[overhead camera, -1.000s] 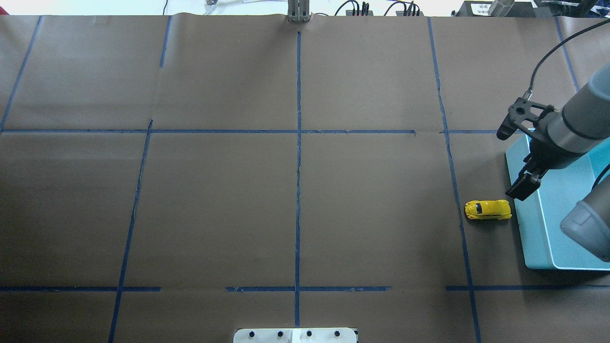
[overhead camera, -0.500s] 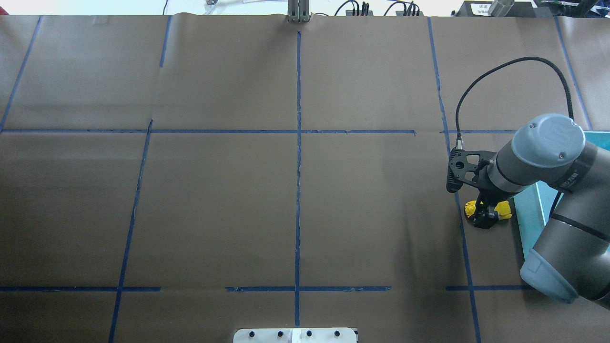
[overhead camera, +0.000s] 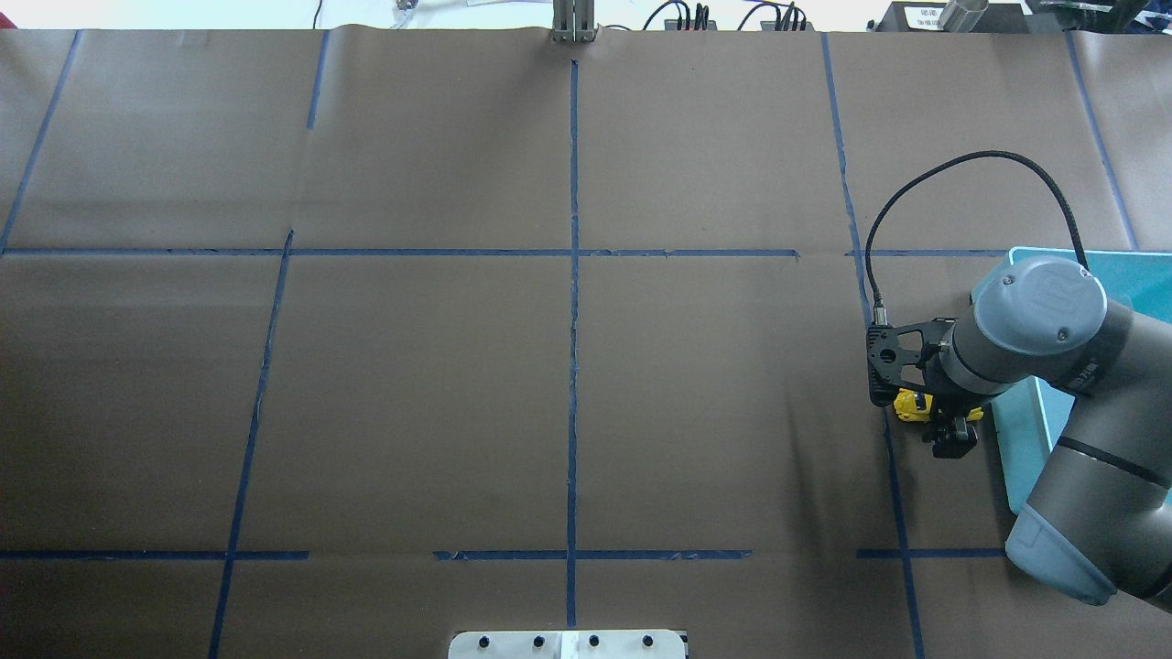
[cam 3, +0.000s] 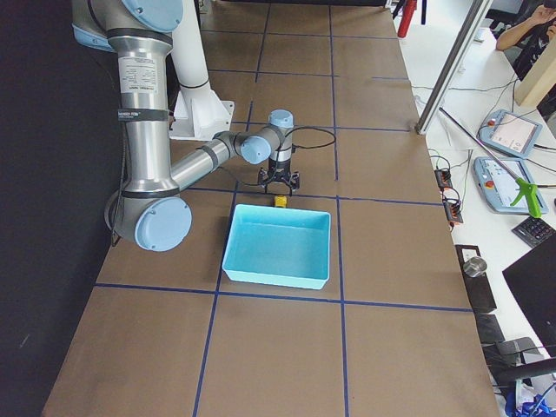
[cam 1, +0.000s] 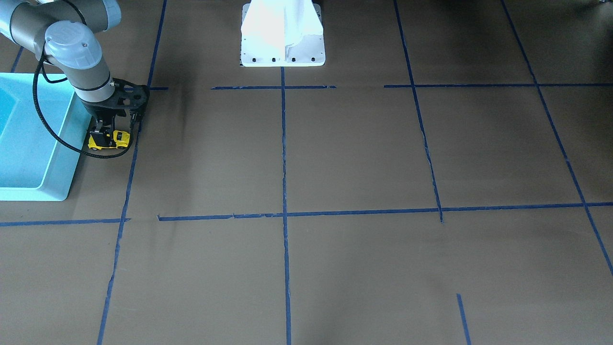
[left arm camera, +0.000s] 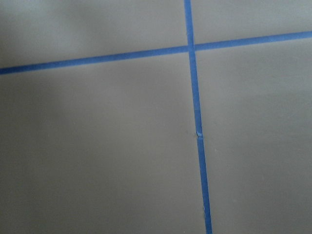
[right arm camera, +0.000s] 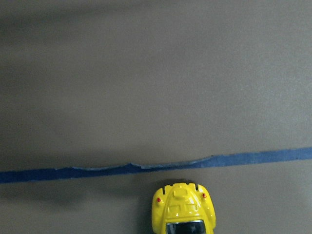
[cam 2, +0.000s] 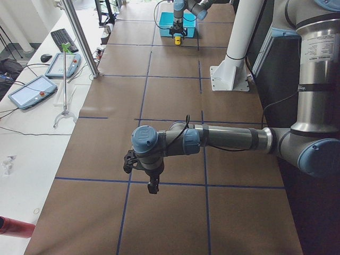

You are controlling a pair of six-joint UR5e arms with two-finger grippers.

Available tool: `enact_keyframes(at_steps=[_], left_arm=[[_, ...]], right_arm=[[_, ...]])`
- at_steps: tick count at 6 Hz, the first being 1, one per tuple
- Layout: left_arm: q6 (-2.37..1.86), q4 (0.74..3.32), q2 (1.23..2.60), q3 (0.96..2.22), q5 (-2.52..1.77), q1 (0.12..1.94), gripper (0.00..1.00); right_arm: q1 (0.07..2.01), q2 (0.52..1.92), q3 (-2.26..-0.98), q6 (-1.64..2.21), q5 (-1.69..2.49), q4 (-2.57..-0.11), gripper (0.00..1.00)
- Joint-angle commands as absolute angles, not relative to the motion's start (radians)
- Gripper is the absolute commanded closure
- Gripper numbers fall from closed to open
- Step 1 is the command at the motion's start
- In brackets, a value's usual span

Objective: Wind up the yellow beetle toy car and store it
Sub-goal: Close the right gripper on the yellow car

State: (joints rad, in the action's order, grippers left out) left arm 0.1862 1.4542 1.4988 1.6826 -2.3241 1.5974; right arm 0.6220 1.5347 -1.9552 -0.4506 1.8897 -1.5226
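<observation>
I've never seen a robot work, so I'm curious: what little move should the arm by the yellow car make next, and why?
Probably lower the open right end effector around the yellow beetle toy car. It is still above the car, which sits on the table beside the turquoise bin; it does not grip yet.

Beetle toy car point(overhead camera: 909, 404): right of the overhead frame, on the table point(overhead camera: 412, 366), just left of the bin point(overhead camera: 1014, 448).
Tape line point(overhead camera: 895, 494): just left of the car.
Right gripper point(cam 1: 106, 135): over the car, not yet around it.
Left gripper point(cam 2: 153, 187): lower centre of the left-end view, above the table.
</observation>
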Motion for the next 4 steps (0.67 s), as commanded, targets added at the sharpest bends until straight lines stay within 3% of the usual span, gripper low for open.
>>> enact_keyframes(at_steps=[1,3,4], left_arm=[[0.189,1.459,1.496,1.672,-2.324,1.597,0.0],[0.192,1.462,1.496,1.674,-2.324,1.597,0.0],[0.193,1.462,1.496,1.674,-2.324,1.597,0.0]], right_arm=[[0.614,1.54,-1.925,-0.475,1.873,-1.522,0.0],[0.612,1.532,-1.896,-0.492,1.871,-1.522,0.01],[0.612,1.531,-1.896,-0.488,1.87,-1.522,0.21]])
